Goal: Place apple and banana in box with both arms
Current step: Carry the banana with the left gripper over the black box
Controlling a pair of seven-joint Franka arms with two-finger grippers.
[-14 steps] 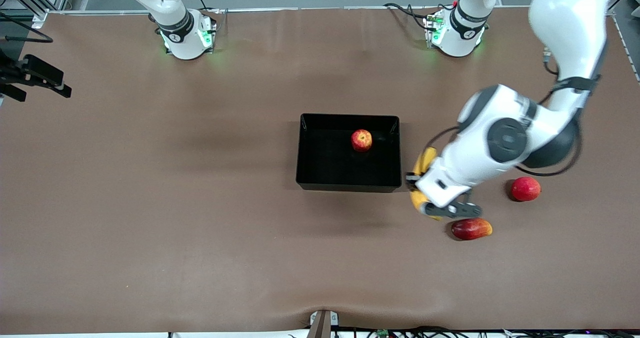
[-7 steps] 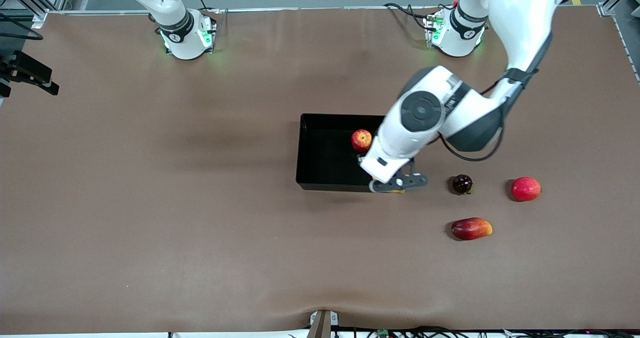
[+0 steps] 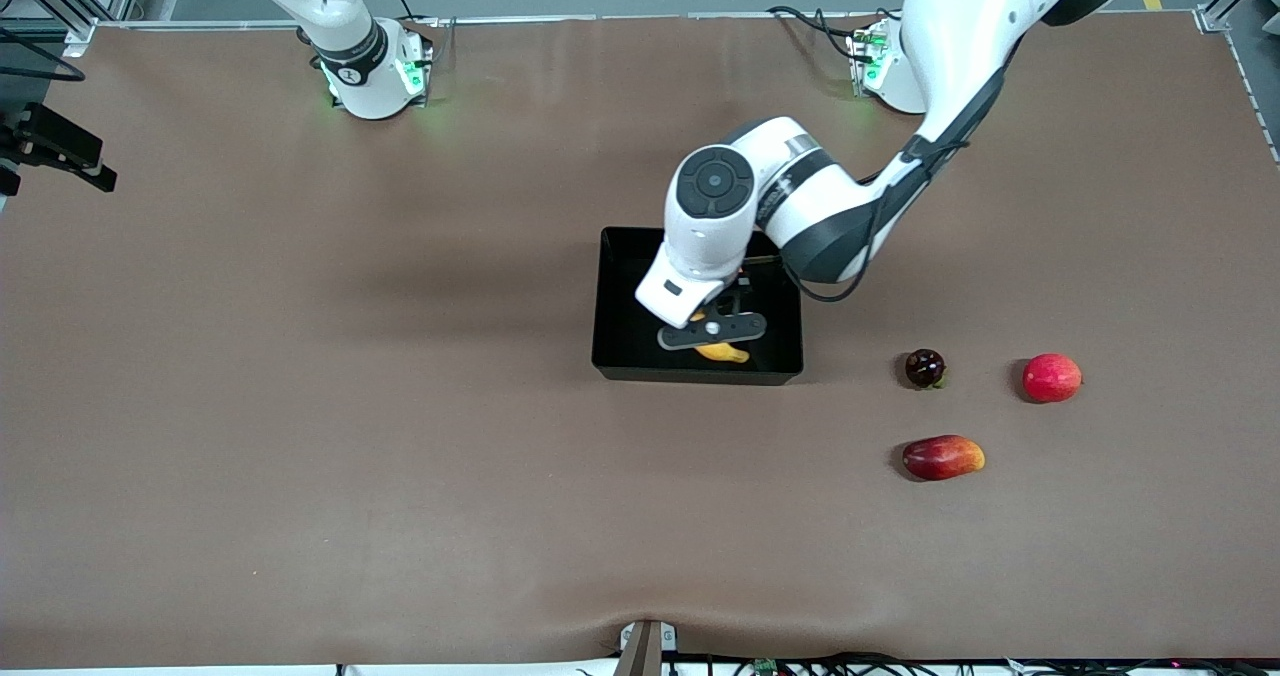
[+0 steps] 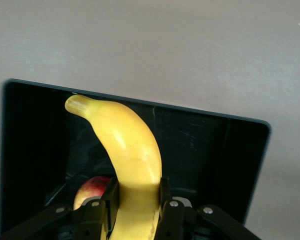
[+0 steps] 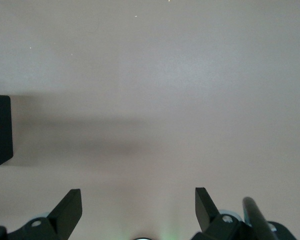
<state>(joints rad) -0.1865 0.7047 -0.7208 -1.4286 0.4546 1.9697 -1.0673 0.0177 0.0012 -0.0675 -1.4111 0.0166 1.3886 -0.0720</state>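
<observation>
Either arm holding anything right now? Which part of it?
Left end effector is shut on the banana around its middle, over the box; its tapered end sticks out free. Right end effector is open and holds nothing.

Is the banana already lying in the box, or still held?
Still held: left gripper is shut on the banana over the box.

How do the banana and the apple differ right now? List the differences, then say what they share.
1. Shape: the banana is long and curved; the apple is small and round.
2. Colour: the banana is plain yellow; the apple is red with yellowish streaks.
3. State: the banana is gripped by the left end effector and held over the box; the apple is not gripped and sits in the box.

Shared: both are fruits within the box's outline.
</observation>
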